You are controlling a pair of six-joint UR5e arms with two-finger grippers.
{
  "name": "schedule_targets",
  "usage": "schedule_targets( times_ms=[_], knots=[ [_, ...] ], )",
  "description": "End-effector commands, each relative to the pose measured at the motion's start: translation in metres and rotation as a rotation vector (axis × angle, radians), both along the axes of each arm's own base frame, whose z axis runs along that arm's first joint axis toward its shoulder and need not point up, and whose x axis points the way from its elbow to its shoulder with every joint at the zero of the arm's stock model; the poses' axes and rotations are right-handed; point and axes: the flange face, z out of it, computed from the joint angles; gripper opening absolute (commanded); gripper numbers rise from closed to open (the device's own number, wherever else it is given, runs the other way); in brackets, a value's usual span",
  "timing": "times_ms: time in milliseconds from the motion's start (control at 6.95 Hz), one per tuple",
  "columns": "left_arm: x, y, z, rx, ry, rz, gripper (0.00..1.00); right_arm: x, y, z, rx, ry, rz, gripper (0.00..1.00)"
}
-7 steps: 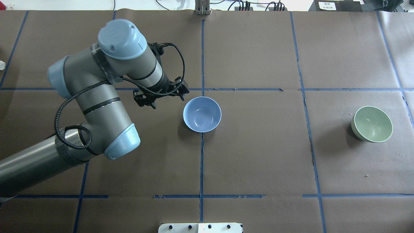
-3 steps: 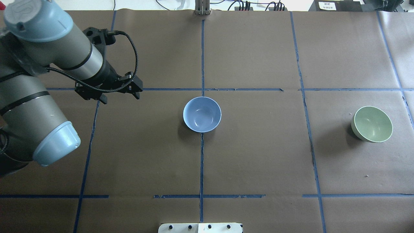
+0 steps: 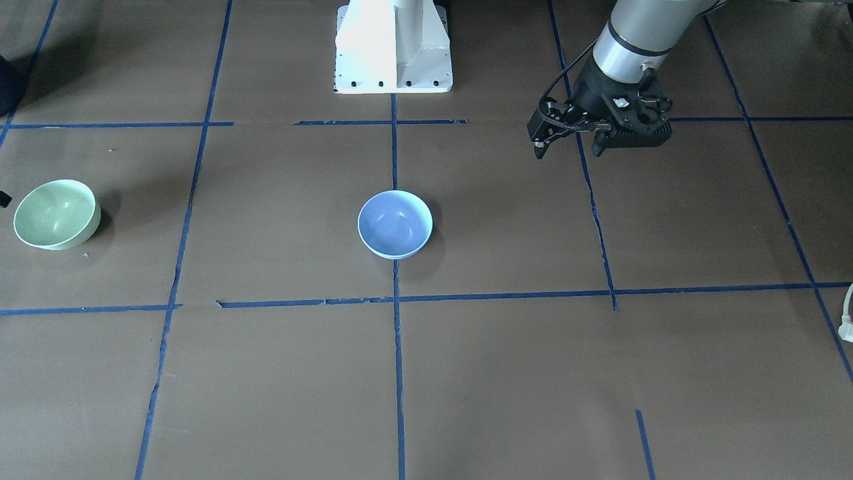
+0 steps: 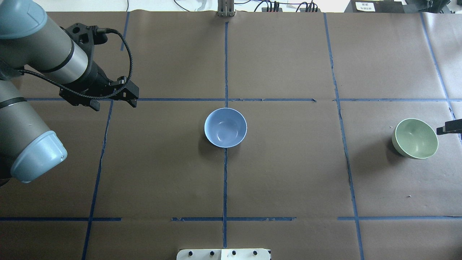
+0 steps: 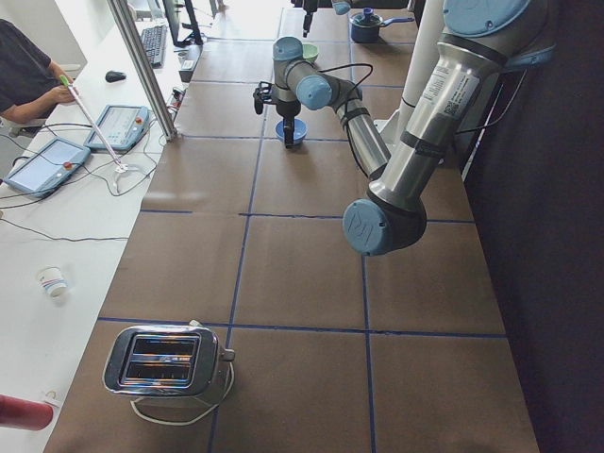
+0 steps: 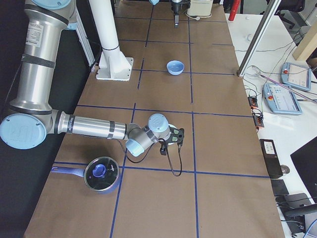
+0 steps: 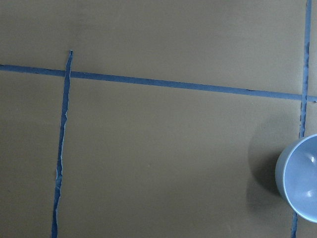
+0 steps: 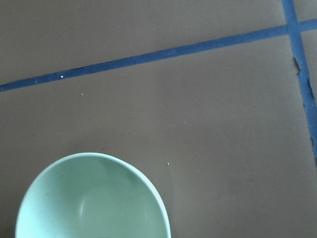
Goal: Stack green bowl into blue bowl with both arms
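Observation:
The blue bowl stands upright at the table's middle; it also shows in the front view and at the left wrist view's right edge. The green bowl stands upright at the far right, empty, and shows in the front view and the right wrist view. My left gripper is open and empty, well to the left of the blue bowl. Only a black sliver of my right gripper shows at the right edge, just beside the green bowl; it is open.
The white pedestal base stands at my side of the table. A pot with a blue lid sits near the right arm. A toaster sits at the left end. Blue tape lines grid the brown table.
My left arm has swung left, away from the blue bowl, its gripper still open. A tip of my right gripper has come into view beside the green bowl. Neither bowl has moved.

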Motion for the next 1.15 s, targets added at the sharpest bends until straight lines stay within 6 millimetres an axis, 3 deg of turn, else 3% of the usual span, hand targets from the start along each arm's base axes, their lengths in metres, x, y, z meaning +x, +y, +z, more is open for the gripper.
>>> schedule_targets(
  times_ms=[0, 288, 432, 576, 720, 864, 1008],
  knots=[
    [-0.008, -0.004, 0.002, 0.016, -0.004, 0.002, 1.00, -0.030, 0.001, 0.012, -0.006, 0.023, -0.035, 1.00],
    [-0.035, -0.008, 0.042, 0.031, -0.040, 0.048, 1.00, -0.040, -0.015, 0.023, -0.019, 0.029, -0.034, 0.96],
    [-0.057, -0.010, 0.058, 0.031, -0.048, 0.049, 1.00, -0.040, -0.015, 0.024, -0.051, 0.022, -0.015, 0.53],
    [-0.070, -0.014, 0.064, 0.041, -0.041, 0.062, 1.00, -0.040, -0.017, 0.016, -0.059, 0.009, 0.000, 0.19],
    [-0.070, -0.014, 0.064, 0.044, -0.040, 0.064, 1.00, -0.040, -0.017, 0.014, -0.055, 0.006, -0.004, 0.02],
    [-0.074, -0.017, 0.067, 0.056, -0.046, 0.068, 1.00, -0.040, -0.017, 0.007, -0.045, -0.001, -0.002, 0.00],
    [-0.079, -0.020, 0.072, 0.059, -0.054, 0.070, 1.00, -0.037, -0.012, -0.017, -0.007, -0.034, 0.006, 0.00]
  ],
)
